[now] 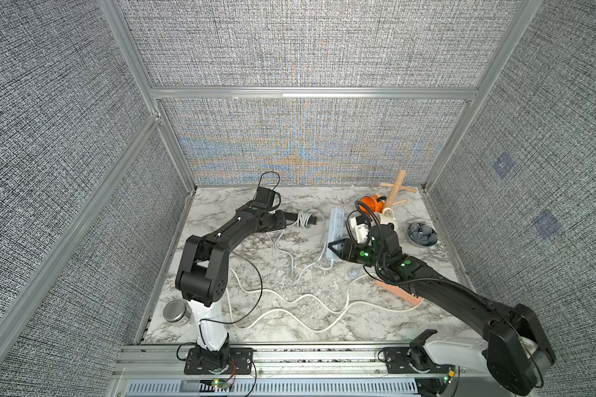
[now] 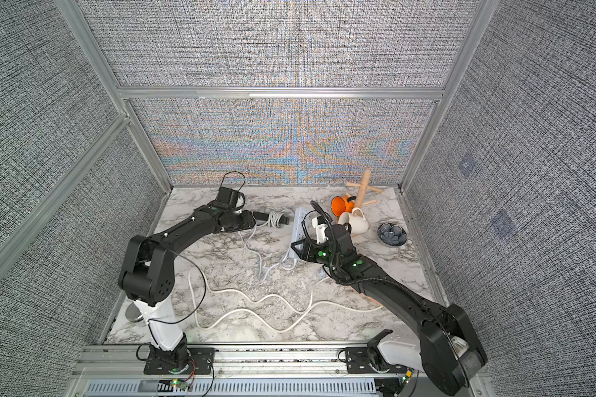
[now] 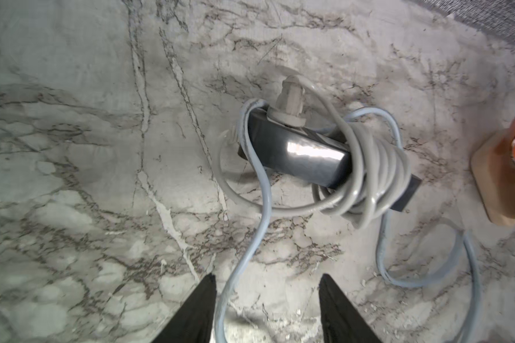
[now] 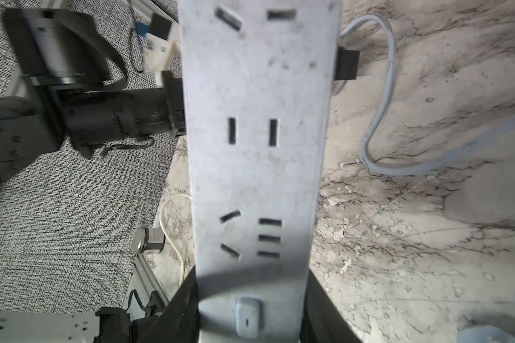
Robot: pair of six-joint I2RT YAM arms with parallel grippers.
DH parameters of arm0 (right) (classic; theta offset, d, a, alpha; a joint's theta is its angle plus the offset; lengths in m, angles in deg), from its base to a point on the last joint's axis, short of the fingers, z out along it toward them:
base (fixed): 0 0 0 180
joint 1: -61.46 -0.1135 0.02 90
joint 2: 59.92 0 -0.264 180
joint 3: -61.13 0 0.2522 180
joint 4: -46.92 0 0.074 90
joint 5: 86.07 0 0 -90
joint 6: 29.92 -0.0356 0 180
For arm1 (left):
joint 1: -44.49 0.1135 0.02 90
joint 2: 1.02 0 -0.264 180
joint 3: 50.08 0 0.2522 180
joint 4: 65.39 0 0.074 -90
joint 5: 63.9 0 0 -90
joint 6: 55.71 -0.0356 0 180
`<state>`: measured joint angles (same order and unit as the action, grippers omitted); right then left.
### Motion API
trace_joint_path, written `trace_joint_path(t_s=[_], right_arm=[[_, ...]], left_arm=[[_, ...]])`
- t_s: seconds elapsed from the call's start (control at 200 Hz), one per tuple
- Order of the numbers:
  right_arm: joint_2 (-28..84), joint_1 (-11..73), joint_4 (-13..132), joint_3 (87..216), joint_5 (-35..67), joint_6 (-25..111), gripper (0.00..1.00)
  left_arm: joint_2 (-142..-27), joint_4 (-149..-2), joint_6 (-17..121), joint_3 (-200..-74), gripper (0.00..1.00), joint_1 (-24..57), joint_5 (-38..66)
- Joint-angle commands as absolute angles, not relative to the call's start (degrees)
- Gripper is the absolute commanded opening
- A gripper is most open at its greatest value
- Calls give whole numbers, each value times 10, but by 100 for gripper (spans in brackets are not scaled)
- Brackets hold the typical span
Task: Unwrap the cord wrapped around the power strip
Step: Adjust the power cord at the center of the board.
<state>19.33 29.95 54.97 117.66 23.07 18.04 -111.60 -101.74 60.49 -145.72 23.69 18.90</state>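
Left wrist view is showing the left gripper [image 3: 268, 279] standing with its black fingers apart, the pale grey cord [image 3: 263, 190] passing slackly between them, nearer one finger and not pinched. Just beyond, that cord is running up to a dark glossy bar-shaped block [image 3: 304, 148], probably a small strip itself, since a grey plug [image 3: 287, 98] is sitting in its face. One loose loop is crossing one end of the block, and a tight bundle of several turns is binding the other end. The right gripper [image 4: 250, 285] is clamping the switch end of a long white plastic power strip [image 4: 256, 133], which is carrying no wraps; the clamped end is lifted off the surface. In a top view the block is lying on the grey-veined marble tabletop [image 1: 255, 330] just beside the white strip's far end, with freed grey lengths trailing between them. Farther out, a thick cream cable [image 1: 289, 302] is snaking along the front, and an orange mug [image 1: 370, 203] is resting by a wooden mug tree [image 1: 394, 190]. The unwrapping is looking partly done: some cord is lying free, while the bundled turns and the seated plug are remaining.
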Motion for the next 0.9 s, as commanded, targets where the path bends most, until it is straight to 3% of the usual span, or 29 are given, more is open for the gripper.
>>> trace_joint_path(t_s=[0.0, 0.39, 0.896], right_arm=[[187, 300, 512, 1178, 231, 176, 2], [202, 299, 511, 1183, 233, 179, 0], [210, 299, 520, 1191, 226, 186, 0]], left_arm=[[-1165, -1040, 592, -1493, 56, 238, 210], [-1247, -1026, 618, -1523, 44, 238, 176], [-1227, -1080, 602, -1555, 0, 238, 157]])
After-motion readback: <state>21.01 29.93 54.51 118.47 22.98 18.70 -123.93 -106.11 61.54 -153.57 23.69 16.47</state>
